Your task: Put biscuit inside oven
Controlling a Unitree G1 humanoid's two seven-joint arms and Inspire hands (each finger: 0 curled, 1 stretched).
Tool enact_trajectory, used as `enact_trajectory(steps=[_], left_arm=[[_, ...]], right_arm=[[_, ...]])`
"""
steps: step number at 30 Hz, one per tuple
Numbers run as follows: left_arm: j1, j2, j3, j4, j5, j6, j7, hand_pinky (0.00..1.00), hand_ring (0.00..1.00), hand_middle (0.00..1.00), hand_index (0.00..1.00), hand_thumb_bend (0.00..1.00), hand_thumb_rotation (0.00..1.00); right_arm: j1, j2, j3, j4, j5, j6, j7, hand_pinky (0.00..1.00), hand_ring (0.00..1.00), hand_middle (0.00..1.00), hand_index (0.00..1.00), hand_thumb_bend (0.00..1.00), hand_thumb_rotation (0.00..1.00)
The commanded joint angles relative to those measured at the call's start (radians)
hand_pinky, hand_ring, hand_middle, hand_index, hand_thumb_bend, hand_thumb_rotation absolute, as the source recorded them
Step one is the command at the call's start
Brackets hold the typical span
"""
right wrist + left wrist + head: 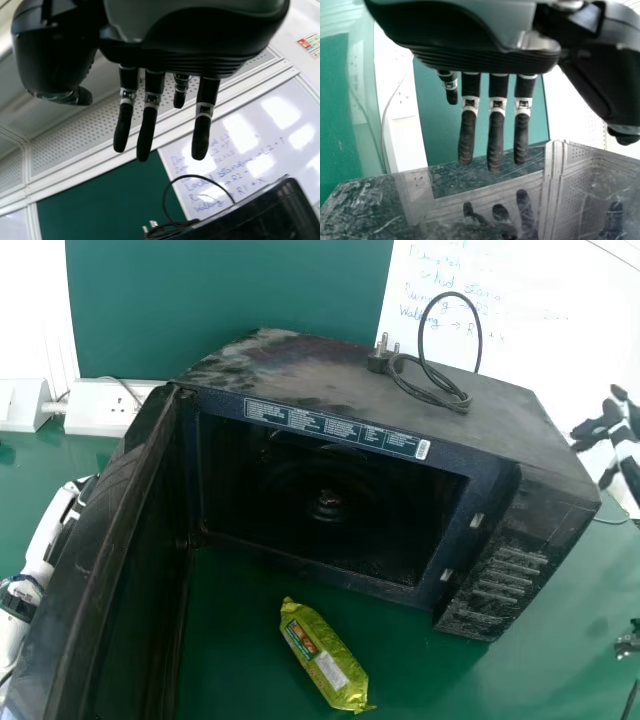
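Biscuit packet (325, 655) lying right in front of the oven (520, 475)! Left of the oven, beyond its open door (100, 560), left hand (496, 135), fingers straight: swinging inward could bang that door shut. Oven's right: right hand (146, 130), straight-fingered.

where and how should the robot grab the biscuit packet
Best gripped across its narrow middle, fingers on one long side and thumb on the other, coming down from above. The biscuit packet lies flat on the table in front of the oven, long and slim, its upper face uncovered. The crimped ends look thin and floppy, so they would probably hold less well.
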Motion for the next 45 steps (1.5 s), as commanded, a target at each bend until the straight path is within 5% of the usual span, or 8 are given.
enact_trajectory(steps=[1, 5, 12, 22, 29, 36, 40, 45], left_arm=[[0.01, -0.004, 0.005, -0.01, -0.007, 0.011, 0.006, 0.3, 0.38, 0.4, 0.48, 0.51, 0.06], [0.009, -0.005, 0.005, -0.012, -0.005, 0.015, 0.007, 0.3, 0.37, 0.41, 0.48, 0.51, 0.06], [0.013, -0.005, 0.005, -0.019, -0.002, 0.025, 0.012, 0.3, 0.38, 0.41, 0.48, 0.51, 0.06], [0.018, -0.007, -0.001, -0.044, 0.007, 0.036, 0.025, 0.3, 0.37, 0.4, 0.48, 0.51, 0.06], [0.022, -0.011, 0.0, -0.054, 0.002, 0.047, 0.027, 0.3, 0.37, 0.41, 0.48, 0.51, 0.06], [0.02, -0.013, 0.003, -0.04, 0.001, 0.031, 0.02, 0.29, 0.37, 0.41, 0.48, 0.51, 0.06], [0.02, -0.012, 0.003, -0.045, 0.0, 0.039, 0.021, 0.29, 0.37, 0.42, 0.48, 0.51, 0.06], [0.021, -0.012, 0.001, -0.055, 0.012, 0.041, 0.031, 0.29, 0.37, 0.41, 0.48, 0.51, 0.06]], right_arm=[[0.019, -0.032, -0.008, 0.005, 0.008, -0.025, 0.032, 0.32, 0.4, 0.48, 0.49, 0.52, 0.16], [0.046, -0.068, -0.02, 0.002, -0.008, -0.022, 0.075, 0.29, 0.36, 0.44, 0.64, 0.74, 0.31], [0.06, -0.114, -0.016, -0.006, 0.001, 0.001, 0.135, 0.36, 0.45, 0.54, 0.67, 0.79, 0.42], [0.052, -0.165, 0.083, -0.005, 0.075, -0.052, 0.223, 0.39, 0.47, 0.54, 0.69, 0.84, 0.38], [0.064, -0.194, 0.159, 0.054, 0.038, -0.231, 0.263, 0.36, 0.47, 0.54, 0.68, 0.92, 0.55], [0.038, -0.235, 0.233, 0.043, 0.083, -0.16, 0.309, 0.44, 0.59, 0.66, 0.73, 0.96, 0.55], [0.022, -0.25, 0.279, 0.047, 0.056, -0.186, 0.304, 0.44, 0.6, 0.66, 0.72, 1.0, 0.68], [-0.01, -0.31, 0.351, 0.063, 0.034, -0.207, 0.328, 0.5, 0.64, 0.68, 0.73, 0.94, 0.6]])
